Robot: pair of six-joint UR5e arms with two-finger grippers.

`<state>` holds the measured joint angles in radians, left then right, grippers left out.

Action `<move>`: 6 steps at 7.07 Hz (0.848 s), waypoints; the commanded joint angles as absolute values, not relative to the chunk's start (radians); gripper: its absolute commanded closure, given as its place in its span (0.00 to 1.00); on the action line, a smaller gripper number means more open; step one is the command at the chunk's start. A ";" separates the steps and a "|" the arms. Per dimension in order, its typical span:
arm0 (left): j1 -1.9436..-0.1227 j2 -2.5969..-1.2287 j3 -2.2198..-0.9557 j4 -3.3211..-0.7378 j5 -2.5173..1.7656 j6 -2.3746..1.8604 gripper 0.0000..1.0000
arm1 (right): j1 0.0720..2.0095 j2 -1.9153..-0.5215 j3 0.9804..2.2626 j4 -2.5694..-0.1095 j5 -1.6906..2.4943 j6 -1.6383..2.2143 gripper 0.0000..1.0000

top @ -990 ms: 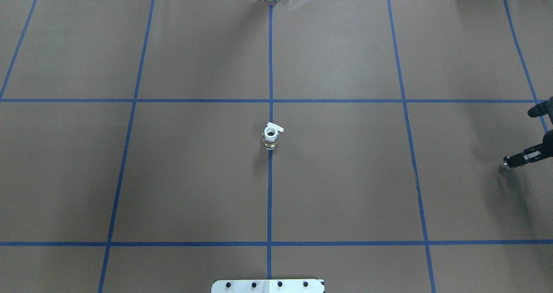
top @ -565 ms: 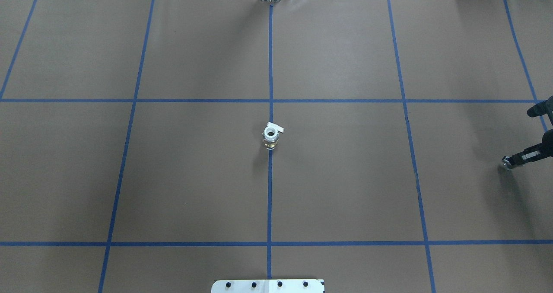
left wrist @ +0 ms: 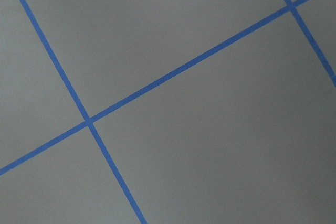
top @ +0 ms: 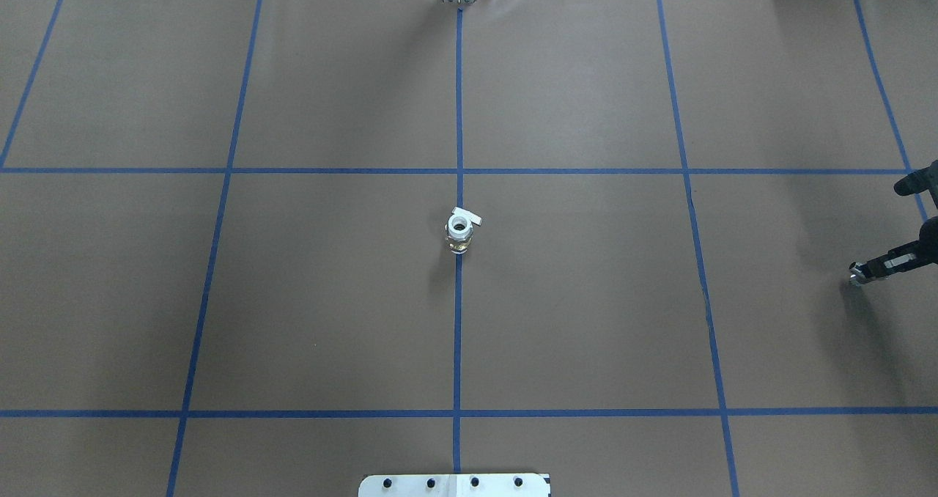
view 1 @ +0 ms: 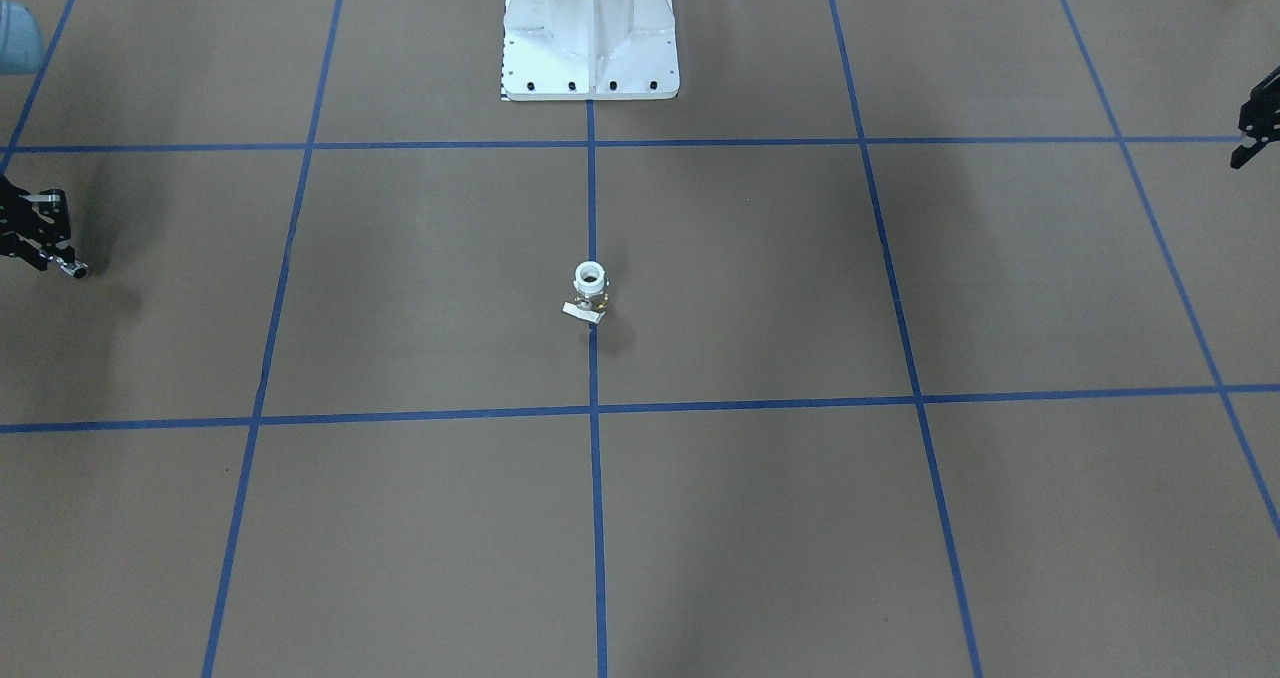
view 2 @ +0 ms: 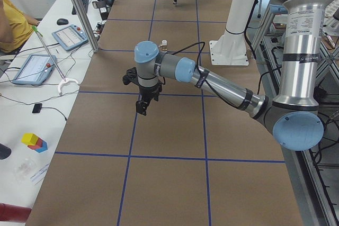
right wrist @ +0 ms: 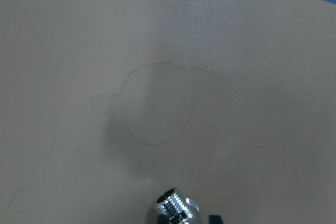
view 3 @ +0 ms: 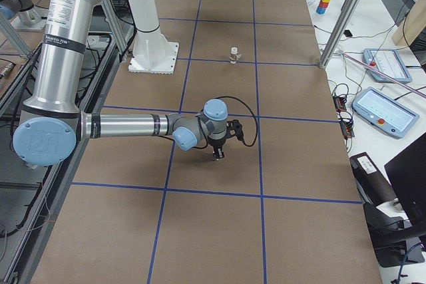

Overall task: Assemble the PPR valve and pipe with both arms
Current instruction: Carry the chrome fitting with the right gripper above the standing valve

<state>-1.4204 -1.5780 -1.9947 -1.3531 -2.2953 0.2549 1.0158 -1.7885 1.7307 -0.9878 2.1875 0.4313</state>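
Note:
The PPR valve [top: 459,231] stands upright on the centre tape line, white collar up, brass body below and whitish tab beside it; it also shows in the front view [view 1: 590,291]. My right gripper [top: 865,273] is at the table's far right edge, shut on the chrome pipe [top: 855,278], which sticks out at its tip. The pipe also shows in the front view [view 1: 78,271] and the right wrist view [right wrist: 176,211], held just above the paper. My left gripper [view 1: 1252,130] hangs at the far left edge, far from the valve. It is open.
Brown paper with blue tape grid lines [top: 459,336] covers the table. The white pedestal [view 1: 590,33] stands at the robot's side. Operator tablets [view 2: 69,36] and cables lie beyond the table's far edge.
My right gripper with the pipe has shifted slightly left and away from me. The valve has not moved.

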 commanded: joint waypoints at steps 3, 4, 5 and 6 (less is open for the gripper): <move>-1.583 -1.545 -1.850 -1.358 -2.292 0.267 0.00 | 1.043 -1.625 1.762 -1.182 2.241 0.445 1.00; -1.627 -1.528 -1.838 -1.356 -2.293 0.267 0.00 | 1.051 -1.576 1.775 -1.248 2.241 0.451 1.00; -1.655 -1.482 -1.827 -1.356 -2.296 0.230 0.00 | 1.051 -1.534 1.819 -1.325 2.241 0.492 1.00; -1.657 -1.461 -1.844 -1.359 -2.302 0.137 0.00 | 1.051 -1.484 1.868 -1.401 2.243 0.552 1.00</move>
